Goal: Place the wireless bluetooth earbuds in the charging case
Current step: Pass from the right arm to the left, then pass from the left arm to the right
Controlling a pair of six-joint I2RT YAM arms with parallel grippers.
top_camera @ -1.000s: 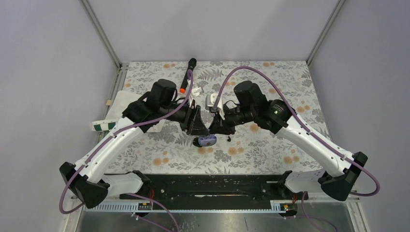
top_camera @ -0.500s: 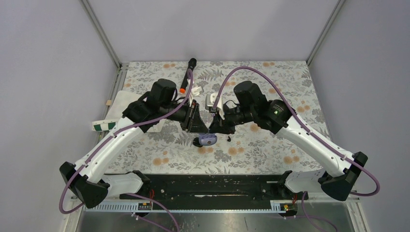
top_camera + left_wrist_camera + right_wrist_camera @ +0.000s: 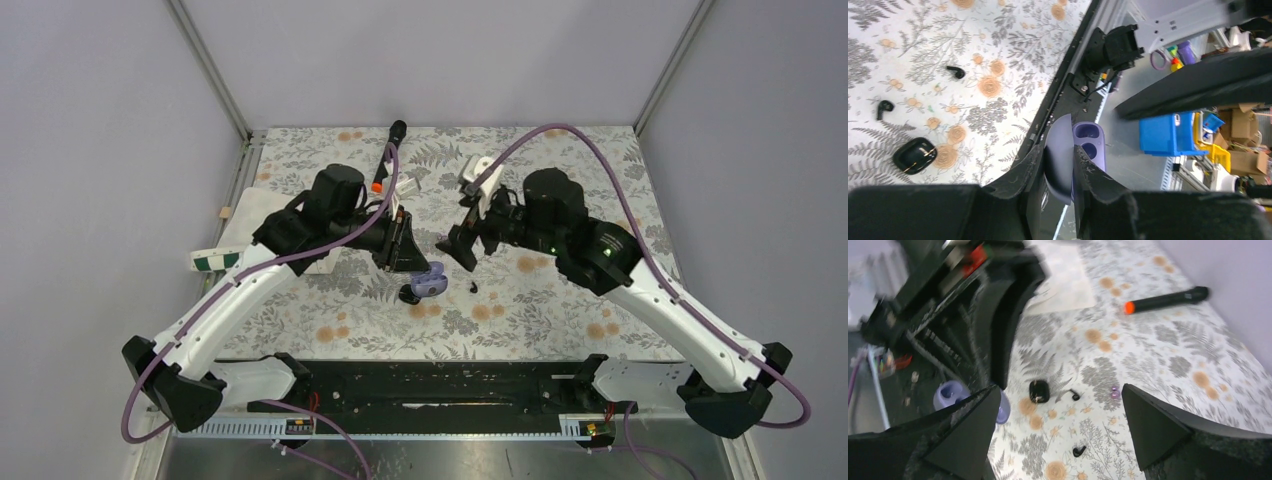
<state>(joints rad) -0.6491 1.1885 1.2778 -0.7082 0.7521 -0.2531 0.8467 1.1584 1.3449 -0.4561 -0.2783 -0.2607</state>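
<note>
Left gripper is pinching one open purple case. One black case and two earbuds are lying on table; right gripper is hovering, jaws spread wide.

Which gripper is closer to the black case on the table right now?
Left. The left gripper, shut on a purple case, hangs high above the table, nearer the black case; the right gripper, open, sits farther off to the case's right.

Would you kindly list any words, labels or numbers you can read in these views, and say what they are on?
None can be read.
White label on the blue bin: too small to read.
White sheet: blurred, no print can be made out.
</note>
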